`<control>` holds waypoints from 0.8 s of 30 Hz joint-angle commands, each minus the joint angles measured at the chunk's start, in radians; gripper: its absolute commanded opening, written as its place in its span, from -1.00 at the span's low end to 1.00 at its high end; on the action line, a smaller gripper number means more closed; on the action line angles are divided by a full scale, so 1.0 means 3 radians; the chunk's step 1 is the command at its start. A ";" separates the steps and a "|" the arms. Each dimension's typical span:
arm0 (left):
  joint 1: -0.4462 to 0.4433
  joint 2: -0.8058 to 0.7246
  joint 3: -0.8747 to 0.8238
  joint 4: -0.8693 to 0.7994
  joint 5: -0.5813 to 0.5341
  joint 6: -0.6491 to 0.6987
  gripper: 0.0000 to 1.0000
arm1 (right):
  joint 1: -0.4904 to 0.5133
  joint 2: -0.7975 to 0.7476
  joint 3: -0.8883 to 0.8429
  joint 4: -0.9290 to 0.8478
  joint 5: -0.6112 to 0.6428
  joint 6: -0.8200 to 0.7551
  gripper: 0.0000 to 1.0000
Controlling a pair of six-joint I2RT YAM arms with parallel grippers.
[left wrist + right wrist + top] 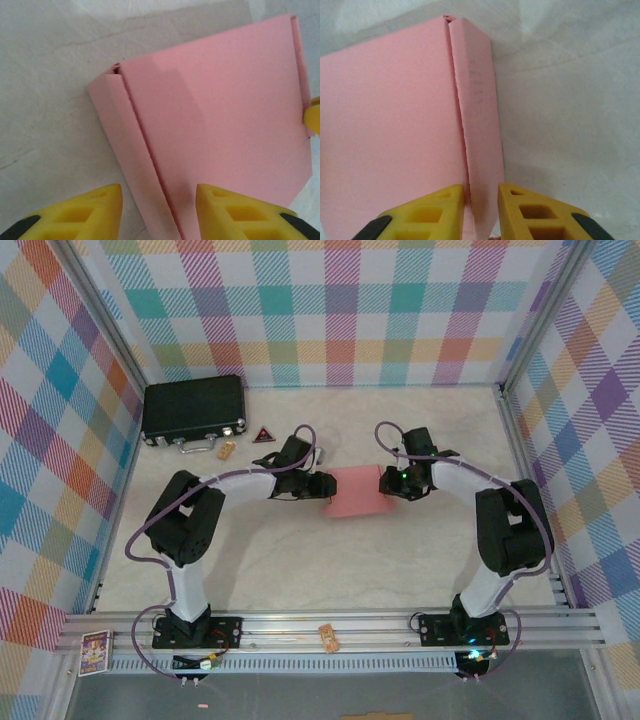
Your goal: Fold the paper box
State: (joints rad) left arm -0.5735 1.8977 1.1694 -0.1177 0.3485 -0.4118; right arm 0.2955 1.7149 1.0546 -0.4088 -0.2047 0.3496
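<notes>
A: Where is the box [352,492]?
B: Mid-table [300,570], lying flat between the 2 grippers. It is pink, with a broad top panel and a narrow folded flap along each short side.
A: And the left gripper [322,488]?
B: At the box's left end. From its wrist camera the 2 yellow fingers [90,215] straddle the left flap [125,145], with the jaws partly spread. The outer finger stands clear of the card, with bare table between them. The inner one sits over the top panel, touching or just above; I cannot tell which.
A: The right gripper [388,483]?
B: At the right end. Its fingers [535,212] are pressed close on the right flap [479,125], 1 on each side, pinching it near its lower end.
A: Do the grippers touch?
B: No, the box's width lies between them. The right one's yellow tip [314,116] shows at the box's far edge in the left wrist view.
A: Anything else?
B: A black case [193,410] lies at the far left, well apart from the box, with a small red triangle [264,436] near it.
</notes>
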 commanded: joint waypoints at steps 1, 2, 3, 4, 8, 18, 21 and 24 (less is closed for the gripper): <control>-0.0021 0.0015 0.0041 0.0142 0.0187 -0.0069 -0.20 | 0.0012 0.0122 0.0087 -0.0022 -0.0142 -0.0066 -0.53; -0.0026 0.0007 0.0038 0.0140 0.0200 -0.0084 -0.24 | 0.0012 0.0145 0.0131 -0.0041 -0.0160 -0.0087 -0.55; -0.0034 -0.0007 0.0034 0.0142 0.0217 -0.0100 -0.25 | 0.0017 0.0173 0.0178 -0.0071 -0.0175 -0.0108 -0.55; -0.0048 -0.0031 0.0009 0.0144 0.0223 -0.0124 -0.25 | 0.0021 0.0222 0.0243 -0.0105 -0.0196 -0.0143 -0.55; -0.0116 -0.0201 -0.0144 0.0176 0.0120 -0.0244 -0.22 | 0.0024 0.0421 0.0472 -0.0172 -0.0219 -0.0228 -0.52; -0.0059 -0.0659 -0.0201 -0.0251 -0.0382 -0.0071 0.11 | -0.0138 0.0240 0.0902 -0.0449 0.0186 -0.0266 -0.23; 0.0042 -0.0712 -0.0073 -0.0342 -0.0495 0.0074 0.27 | -0.0248 -0.0076 0.0715 -0.0417 0.0077 -0.0195 -0.09; 0.0116 -0.0546 0.0192 -0.0476 -0.0500 0.0389 0.34 | -0.0352 -0.0436 0.0335 -0.0270 -0.0119 -0.0038 0.00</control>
State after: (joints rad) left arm -0.5606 1.7157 1.1606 -0.2031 0.2352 -0.3950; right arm 0.2134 1.6794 1.2259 -0.4896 -0.1848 0.2989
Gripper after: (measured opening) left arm 0.666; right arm 0.491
